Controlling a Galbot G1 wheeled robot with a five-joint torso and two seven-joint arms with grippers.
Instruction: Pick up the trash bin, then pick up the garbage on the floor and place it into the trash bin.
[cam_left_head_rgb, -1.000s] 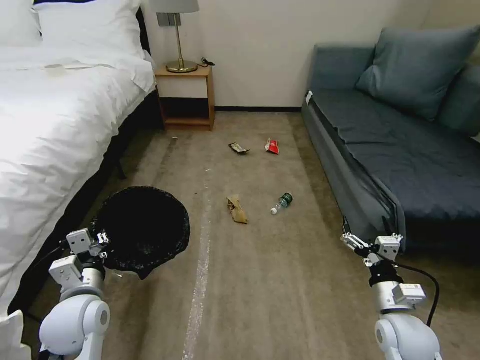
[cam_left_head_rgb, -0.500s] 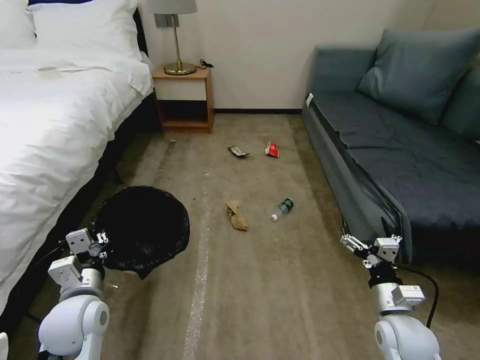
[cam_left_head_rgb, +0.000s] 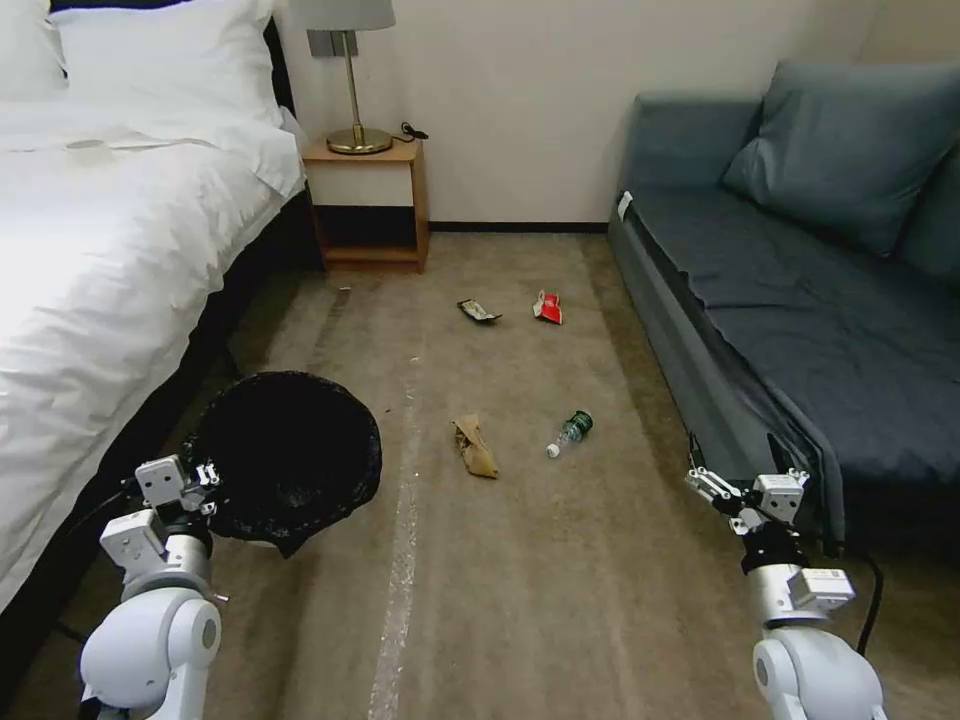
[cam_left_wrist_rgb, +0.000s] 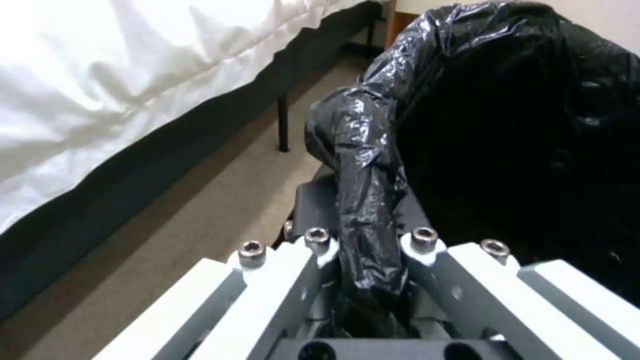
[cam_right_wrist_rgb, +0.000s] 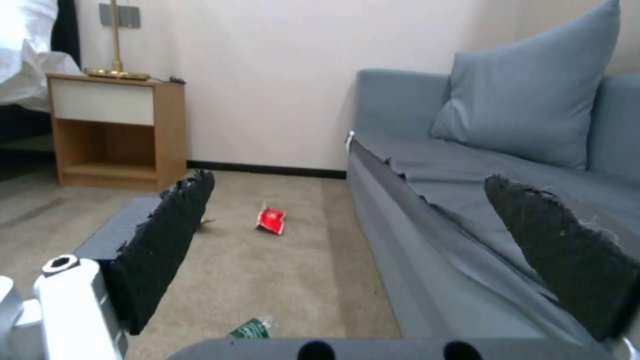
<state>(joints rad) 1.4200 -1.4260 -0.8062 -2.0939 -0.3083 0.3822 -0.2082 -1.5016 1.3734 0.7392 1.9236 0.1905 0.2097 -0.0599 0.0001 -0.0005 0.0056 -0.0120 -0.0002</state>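
Observation:
The trash bin, its black bag draped over the rim, hangs above the floor at the lower left. My left gripper is shut on its rim, and the left wrist view shows the bag pinched in the left gripper. The garbage lies ahead on the carpet: a brown paper bag, a bottle, a red wrapper and a dark wrapper. My right gripper is open and empty beside the sofa. Past the right gripper lie the red wrapper and the bottle.
A white bed lines the left side and a grey-blue sofa the right. A wooden nightstand with a lamp stands at the far wall. A pale streak runs along the carpet between them.
The whole head view has shifted, so the camera has moved a little; the litter now sits slightly lower in the picture. Both grippers keep their pose and state.

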